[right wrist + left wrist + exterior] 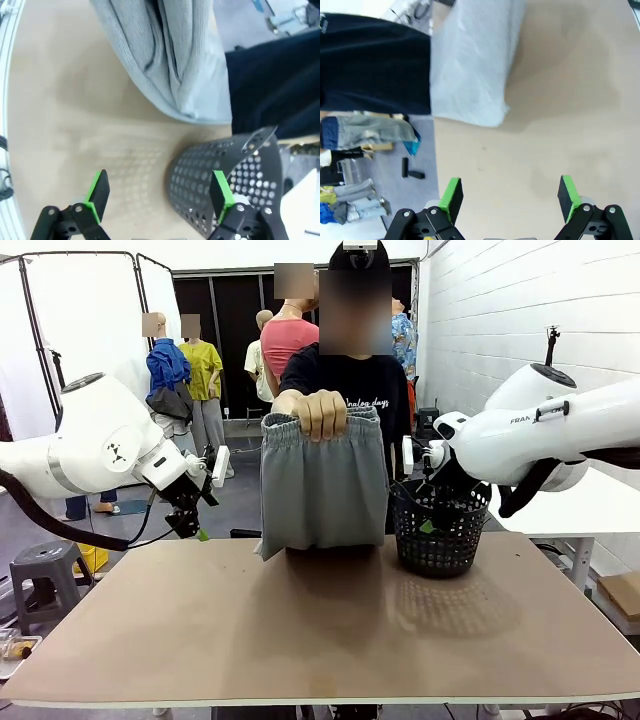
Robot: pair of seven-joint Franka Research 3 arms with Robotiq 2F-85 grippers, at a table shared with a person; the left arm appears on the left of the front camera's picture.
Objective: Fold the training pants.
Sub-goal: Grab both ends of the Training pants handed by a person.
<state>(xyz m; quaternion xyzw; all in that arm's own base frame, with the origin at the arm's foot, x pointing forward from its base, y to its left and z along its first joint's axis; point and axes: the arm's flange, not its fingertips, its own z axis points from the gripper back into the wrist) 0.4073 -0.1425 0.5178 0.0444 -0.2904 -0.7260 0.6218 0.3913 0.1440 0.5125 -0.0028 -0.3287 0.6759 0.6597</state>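
A person's hand (320,412) grips the light grey training pants (322,485) by the gathered waistband, and they hang down to the far edge of the table. In the left wrist view the training pants (472,60) show as a pale bundle ahead. Their folds also appear in the right wrist view, training pants (165,55). My left gripper (192,522) hovers open over the table's left far corner, well left of the pants. My left gripper (509,197) has nothing between its green pads. My right gripper (159,192) hovers open over the basket, with nothing held.
A black mesh basket (437,530) stands on the brown table (320,630) right of the pants, close under my right arm. The same basket (225,170) sits by the right finger in the right wrist view. A grey stool (45,570) stands off the table's left side.
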